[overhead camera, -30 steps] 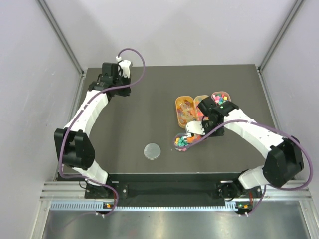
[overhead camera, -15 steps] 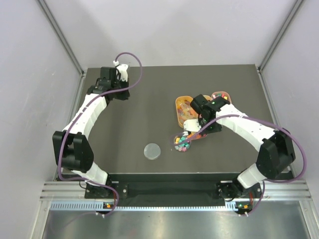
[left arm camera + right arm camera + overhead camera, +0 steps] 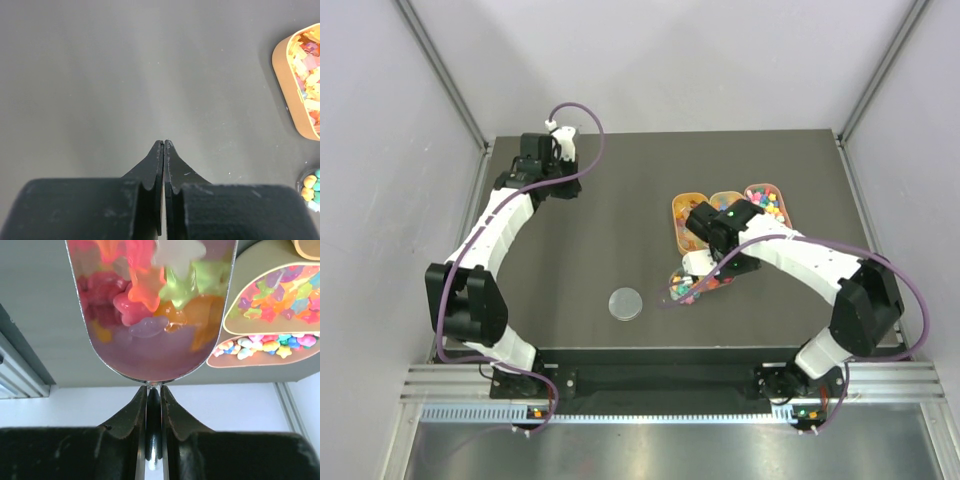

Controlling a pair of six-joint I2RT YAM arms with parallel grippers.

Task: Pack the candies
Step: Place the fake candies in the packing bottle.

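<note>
Clamping a scoop [image 3: 150, 362] of candies [image 3: 145, 297], right pincer [image 3: 153, 388]; scoop's top cropped.

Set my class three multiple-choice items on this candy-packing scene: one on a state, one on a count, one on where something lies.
1. How does the left claw stand?
A) shut, holding nothing
B) wide open
C) shut on a candy

2. How many orange trays are on the table?
A) two
B) three
C) five

3. Where is the round lid?
A) in the left claw
B) on top of the trays
C) flat on the table, near its front edge

Answers:
1 A: the left wrist view shows the fingers pressed together with only bare table beyond them.
2 B: the top view shows three side by side at the right.
3 C: the top view shows it lying alone, apart from both arms.
</note>
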